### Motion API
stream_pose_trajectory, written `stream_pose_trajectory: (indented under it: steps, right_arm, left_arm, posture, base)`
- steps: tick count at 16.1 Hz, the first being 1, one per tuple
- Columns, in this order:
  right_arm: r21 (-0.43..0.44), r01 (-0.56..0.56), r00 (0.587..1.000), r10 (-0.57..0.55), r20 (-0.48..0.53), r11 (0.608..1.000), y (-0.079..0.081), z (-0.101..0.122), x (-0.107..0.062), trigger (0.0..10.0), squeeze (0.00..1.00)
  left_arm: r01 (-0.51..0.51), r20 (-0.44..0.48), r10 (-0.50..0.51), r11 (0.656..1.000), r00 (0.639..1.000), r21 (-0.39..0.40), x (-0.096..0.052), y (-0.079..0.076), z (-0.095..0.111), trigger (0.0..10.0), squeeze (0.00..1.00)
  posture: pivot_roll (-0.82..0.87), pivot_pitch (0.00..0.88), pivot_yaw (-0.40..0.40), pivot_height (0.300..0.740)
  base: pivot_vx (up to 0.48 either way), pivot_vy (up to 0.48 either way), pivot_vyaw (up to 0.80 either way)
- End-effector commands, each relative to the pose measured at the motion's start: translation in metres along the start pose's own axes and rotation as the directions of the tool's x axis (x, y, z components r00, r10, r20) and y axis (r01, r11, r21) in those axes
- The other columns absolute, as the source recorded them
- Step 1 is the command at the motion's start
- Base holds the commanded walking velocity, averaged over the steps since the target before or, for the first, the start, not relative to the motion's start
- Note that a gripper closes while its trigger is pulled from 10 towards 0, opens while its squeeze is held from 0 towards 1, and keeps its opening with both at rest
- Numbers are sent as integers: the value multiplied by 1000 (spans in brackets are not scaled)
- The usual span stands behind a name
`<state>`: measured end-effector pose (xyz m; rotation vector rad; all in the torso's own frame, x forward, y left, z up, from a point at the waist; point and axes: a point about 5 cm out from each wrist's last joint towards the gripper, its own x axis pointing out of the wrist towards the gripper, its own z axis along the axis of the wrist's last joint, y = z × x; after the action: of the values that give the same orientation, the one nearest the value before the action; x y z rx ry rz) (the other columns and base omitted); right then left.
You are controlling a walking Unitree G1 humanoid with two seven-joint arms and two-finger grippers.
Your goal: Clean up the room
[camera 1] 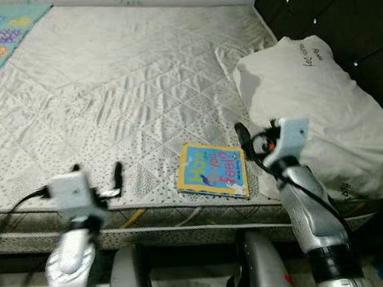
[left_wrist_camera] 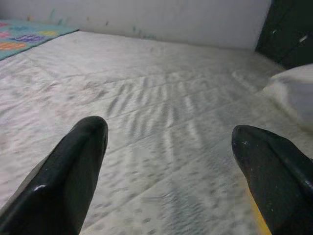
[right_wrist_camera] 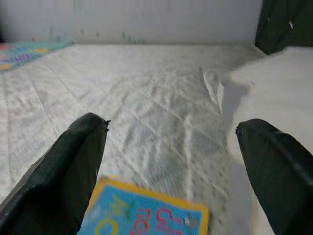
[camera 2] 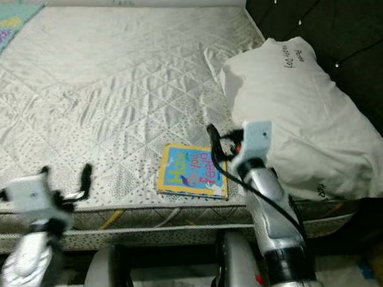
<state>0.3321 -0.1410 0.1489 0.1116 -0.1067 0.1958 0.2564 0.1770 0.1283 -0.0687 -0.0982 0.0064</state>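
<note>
Lying flat, blue-and-yellow picture book [camera 1: 212,171] lower centre of frame, near front edge of grey quilted mattress [camera 1: 120,89]. Right gripper [right_wrist_camera: 171,161] just above book, fingers wide. Left gripper [left_wrist_camera: 168,166] lower left, fingers wide, holding nothing. White pillow [camera 1: 322,105] right.

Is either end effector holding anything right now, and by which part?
Nothing is held. Both the left end effector and right end effector are open over the mattress; the book lies untouched.

book [camera 1: 213,170] blue, yellow-edged | mattress [camera 1: 126,89] white, quilted | pillow [camera 1: 322,105] white
</note>
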Motion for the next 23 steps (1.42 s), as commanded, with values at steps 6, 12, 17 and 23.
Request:
stream_pose_trajectory:
  steps: [6, 12, 17, 23]
  right_arm:
    - [-2, 13, 997, -13, 71, 1000, -4, 16, 17, 10000, 0]
    - [-2, 45, 996, -45, 73, 999, -7, 11, 15, 10000, 0]
    - [-49, 74, 997, -73, 15, 996, -24, 0, -6, 10000, 0]
    - [-53, 92, 996, -92, 0, 994, -26, -3, -14, 10000, 0]
  left_arm:
    - [-58, 101, 56, 998, 993, 19, 11, 7, 11, 10000, 0]
    - [-79, 134, 75, 996, 988, 31, 15, 14, 23, 10000, 0]
    - [-128, 0, 128, 992, 992, -5, 1, -2, -12, 10000, 0]
    - [-137, -33, 137, 990, 990, 13, 1, -10, -16, 10000, 0]
  posture:
    - [137, 0, -36, 658]
    - [151, 12, -3, 727]
    - [100, 25, -38, 740]
    - [100, 20, -21, 740]
  base:
    - [0, 0, 0]
    - [0, 0, 0]
    - [0, 0, 0]
    - [0, 0, 0]
